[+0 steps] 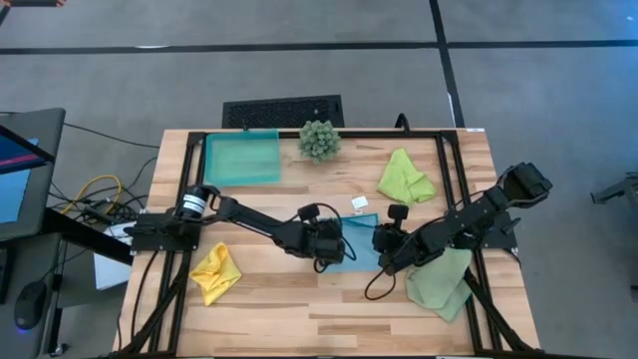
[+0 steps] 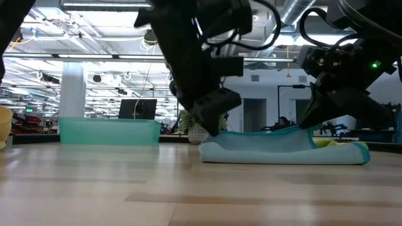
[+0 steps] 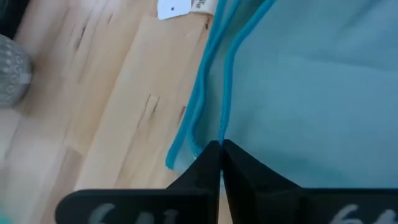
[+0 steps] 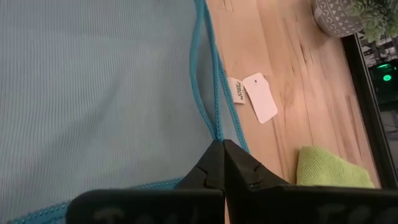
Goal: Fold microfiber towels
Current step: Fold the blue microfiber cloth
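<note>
At mid-table, left hand (image 1: 324, 230) and right hand (image 1: 380, 248) angled down — each pinched shut on light blue towel's (image 2: 286, 150) edges.

Blue towel (image 1: 361, 249) doubled, mid-table

Bright overhead light; wrist views slightly blurred.

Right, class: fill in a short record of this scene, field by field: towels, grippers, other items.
Blue towel: table centre, between both grippers
Left gripper: jaws shut on the blue towel's edge
Right gripper: jaws shut on the blue towel's edge
Yellow towel: crumpled, near left arm
Lime towel: crumpled, right rear
Sage towel: beside right arm
Tray: left rear
Plant: rear centre
</note>
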Controlling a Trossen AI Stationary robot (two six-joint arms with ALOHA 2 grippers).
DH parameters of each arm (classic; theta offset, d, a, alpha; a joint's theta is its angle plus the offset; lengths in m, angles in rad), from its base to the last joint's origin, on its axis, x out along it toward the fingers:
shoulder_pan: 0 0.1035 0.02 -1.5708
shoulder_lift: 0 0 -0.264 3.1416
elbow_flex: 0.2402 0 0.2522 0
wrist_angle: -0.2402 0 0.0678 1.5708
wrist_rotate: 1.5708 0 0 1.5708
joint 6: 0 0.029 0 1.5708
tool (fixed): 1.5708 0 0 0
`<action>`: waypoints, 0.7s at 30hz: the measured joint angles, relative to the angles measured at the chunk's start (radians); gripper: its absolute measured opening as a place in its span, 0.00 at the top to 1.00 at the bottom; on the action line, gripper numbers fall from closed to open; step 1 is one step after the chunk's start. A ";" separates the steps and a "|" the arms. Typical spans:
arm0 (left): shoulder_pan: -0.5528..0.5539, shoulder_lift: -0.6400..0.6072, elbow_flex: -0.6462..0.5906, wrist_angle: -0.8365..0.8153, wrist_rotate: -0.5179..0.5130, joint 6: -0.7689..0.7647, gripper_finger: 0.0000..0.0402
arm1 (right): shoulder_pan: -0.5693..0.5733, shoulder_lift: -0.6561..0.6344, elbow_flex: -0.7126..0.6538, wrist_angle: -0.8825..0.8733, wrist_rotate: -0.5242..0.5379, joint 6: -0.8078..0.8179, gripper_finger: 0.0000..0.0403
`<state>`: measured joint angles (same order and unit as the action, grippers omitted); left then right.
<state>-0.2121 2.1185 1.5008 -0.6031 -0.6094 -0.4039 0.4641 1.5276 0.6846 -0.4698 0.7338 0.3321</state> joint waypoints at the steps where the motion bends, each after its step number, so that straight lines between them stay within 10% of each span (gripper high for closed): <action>1: -0.006 0.000 0.018 -0.030 -0.006 -0.007 0.99 | 0.000 0.000 0.000 0.000 0.000 0.000 0.97; 21: -0.016 0.013 0.035 -0.114 -0.111 -0.026 0.99 | -0.039 0.000 0.014 -0.036 -0.003 0.113 0.97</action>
<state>-0.2284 2.1311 1.5361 -0.7171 -0.7200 -0.4298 0.4255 1.5276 0.6987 -0.5059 0.7303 0.4454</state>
